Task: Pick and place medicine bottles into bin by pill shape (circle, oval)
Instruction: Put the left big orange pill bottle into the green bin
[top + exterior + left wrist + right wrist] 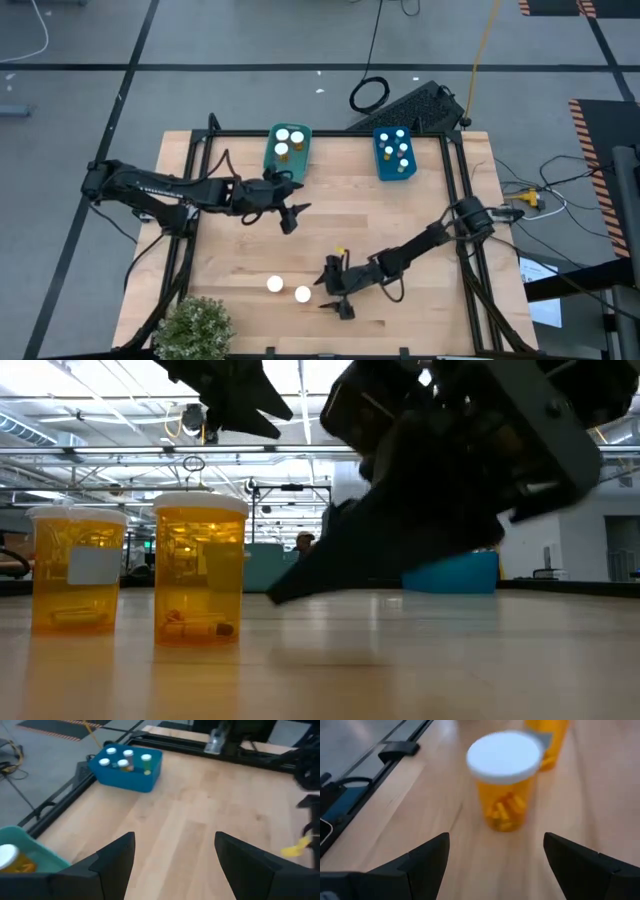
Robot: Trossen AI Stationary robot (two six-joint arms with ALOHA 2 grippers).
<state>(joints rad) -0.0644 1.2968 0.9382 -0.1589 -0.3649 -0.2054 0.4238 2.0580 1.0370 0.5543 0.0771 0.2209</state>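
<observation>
Two orange medicine bottles with white caps stand upright on the wooden table near its front: one (302, 294) just ahead of my right gripper (329, 288), the other (274, 285) to its left. In the right wrist view the nearer bottle (505, 785) stands a little beyond the open fingers, which do not touch it. My left gripper (292, 217) hovers open with nothing between its fingers, just in front of the green bin (287, 150), which holds bottles. The blue bin (395, 152) holds several bottles.
A potted plant (195, 325) stands at the table's front left corner. Black frame rails (190, 240) run along the table's sides. The two bins sit at the far edge, with bare wood between them and the standing bottles.
</observation>
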